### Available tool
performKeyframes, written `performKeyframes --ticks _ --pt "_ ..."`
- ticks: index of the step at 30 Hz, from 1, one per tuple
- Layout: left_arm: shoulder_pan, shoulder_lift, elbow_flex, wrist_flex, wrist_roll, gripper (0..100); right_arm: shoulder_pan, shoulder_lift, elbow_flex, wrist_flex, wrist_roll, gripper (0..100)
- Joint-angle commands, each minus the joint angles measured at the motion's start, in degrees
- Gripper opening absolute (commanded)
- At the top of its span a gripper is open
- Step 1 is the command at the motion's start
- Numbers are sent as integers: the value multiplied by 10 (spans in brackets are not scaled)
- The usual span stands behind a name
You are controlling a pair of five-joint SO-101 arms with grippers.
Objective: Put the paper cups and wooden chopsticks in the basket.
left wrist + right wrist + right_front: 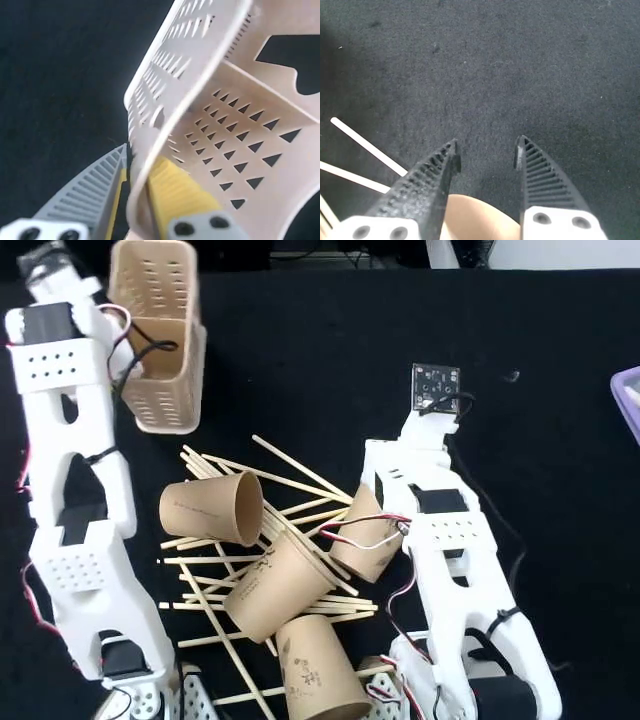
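Chopsticks (250, 570) lie scattered in a loose, crossed pile at the middle of the black surface (330, 340) in the high view, with four paper cups (280, 585) on their sides among and on top of them. One of those cups is partly tucked under your right arm (450, 570), which rises from the near edge and bends forward over the right side of the pile. Your left arm (70, 490) stretches almost straight along the left side, its far end meeting the beige perforated basket (160, 400) just past the pile's far-left corner. From here you can tell that the basket is upright, its open top facing up.

Your left wrist view shows the left hand (140, 155) clamped on the basket's wall (225, 125). The grey finger lies against the outside and the yellow-padded finger presses the inside, with the rim caught between them. The basket slants across this picture, dark surface behind it.

Your right wrist view has the right hand (487, 150) pointing down at the bare dark surface, its two fingers (540, 175) spread apart with nothing between them. The rounded side of a paper cup (470, 220) sits close under the base of the fingers, and two chopsticks (370, 147) lie off to one side, apart from the fingertips.
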Motion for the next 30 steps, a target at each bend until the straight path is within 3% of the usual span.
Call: performKeyframes --ticks 1,8,14,30 --pt "40 -36 -78 -3 -67 30 -7 -9 -2 -12 0 184" --pt "111 -30 -167 33 -112 41 -7 -9 -2 -12 0 184" --pt "99 -23 -117 29 -73 272 -7 -9 -1 -12 0 184" --pt "83 -22 -39 38 -57 230 -7 -9 -2 -13 0 184"
